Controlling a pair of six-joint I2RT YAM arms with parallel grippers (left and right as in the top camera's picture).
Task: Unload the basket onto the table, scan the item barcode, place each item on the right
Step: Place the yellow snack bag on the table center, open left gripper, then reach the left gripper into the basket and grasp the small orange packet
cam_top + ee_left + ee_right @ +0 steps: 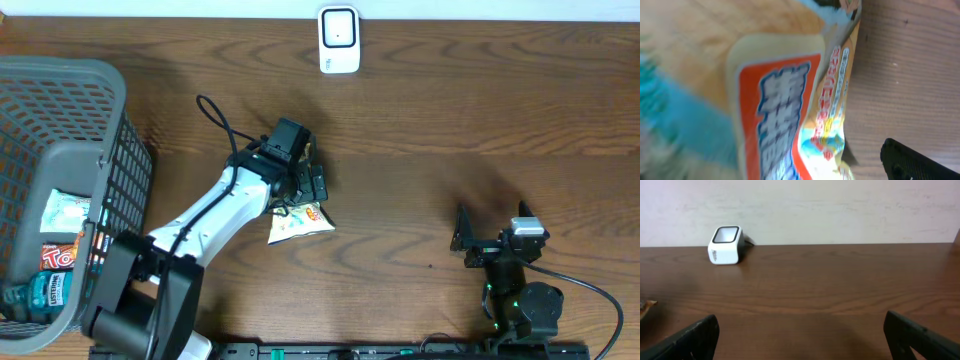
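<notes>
While touching nothing, right claw (800, 332) gapes wide, left claw (316, 184) spread open over snack packet (300, 222).

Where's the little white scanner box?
In the overhead view, the white scanner stands at the far edge of the table, near the middle, beyond the snack bag.

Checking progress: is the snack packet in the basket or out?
Out: the snack packet is on the table, well right of the basket.
</notes>
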